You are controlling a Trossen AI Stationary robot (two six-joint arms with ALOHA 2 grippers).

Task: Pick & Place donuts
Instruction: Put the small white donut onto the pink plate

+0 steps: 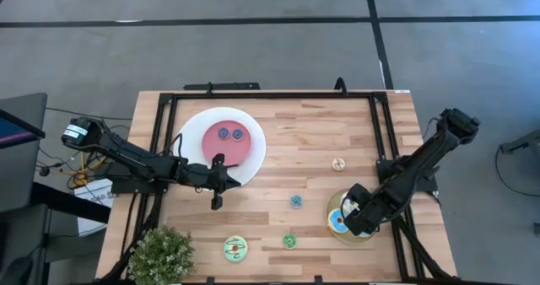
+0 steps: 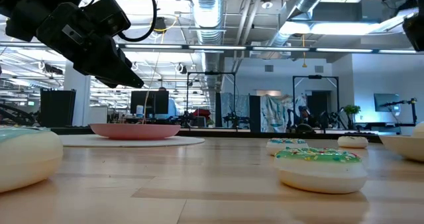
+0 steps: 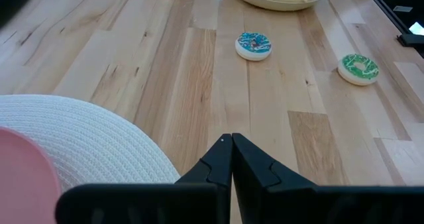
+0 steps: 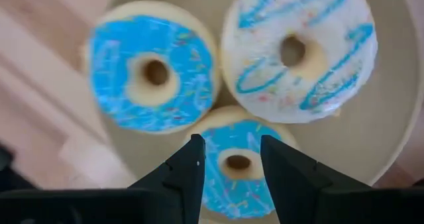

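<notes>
My right gripper (image 4: 230,151) is partly closed and hovers over the tan plate (image 1: 364,237), which holds two blue-iced donuts (image 4: 154,75) (image 4: 237,174) and a white donut with blue stripes (image 4: 299,52). Its fingers stand above the nearer blue donut. My left gripper (image 1: 217,199) is shut and empty at the near rim of the white plate (image 1: 190,129). Two small purple donuts (image 1: 230,134) lie on that plate's pink centre. On the table lie a small tan donut (image 1: 338,164), a teal one (image 1: 296,201), a green one (image 1: 289,241) and a larger pale green one (image 1: 235,250).
A potted plant (image 1: 160,255) stands at the near left corner. A black frame (image 1: 270,95) runs along the table's far and side edges. Bare wood lies between the two plates, in the table's middle.
</notes>
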